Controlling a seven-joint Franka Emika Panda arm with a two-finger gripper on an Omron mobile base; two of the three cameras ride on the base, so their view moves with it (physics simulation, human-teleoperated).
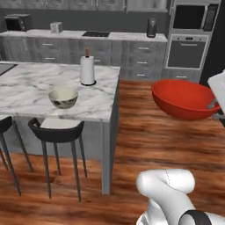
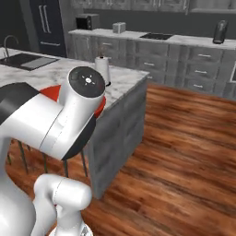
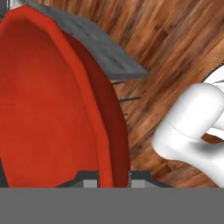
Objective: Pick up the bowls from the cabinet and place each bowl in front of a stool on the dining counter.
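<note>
The glossy red bowl (image 1: 182, 99) hangs in the air over the wood floor, to the right of the dining counter (image 1: 26, 90). My gripper (image 3: 113, 181) is shut on its rim, one finger inside and one outside; the hand reaches in from the right edge of the left base view. In the right base view my own arm hides most of the red bowl (image 2: 51, 92). The cream bowl (image 1: 63, 97) with its mottled outside stands on the marble near the front edge, just behind a black stool (image 1: 57, 130). A second stool (image 1: 4, 125) is at the far left. Grey cabinets are in view along the back wall.
A paper towel roll (image 1: 87, 70) stands near the counter's far right corner. The black sink (image 2: 27, 60) is set into the marble. Behind are grey drawer units with a cooktop (image 1: 96, 34), microwave (image 1: 18, 22), and an oven stack (image 1: 188, 48). Wood floor (image 1: 154, 140) lies open right of the island.
</note>
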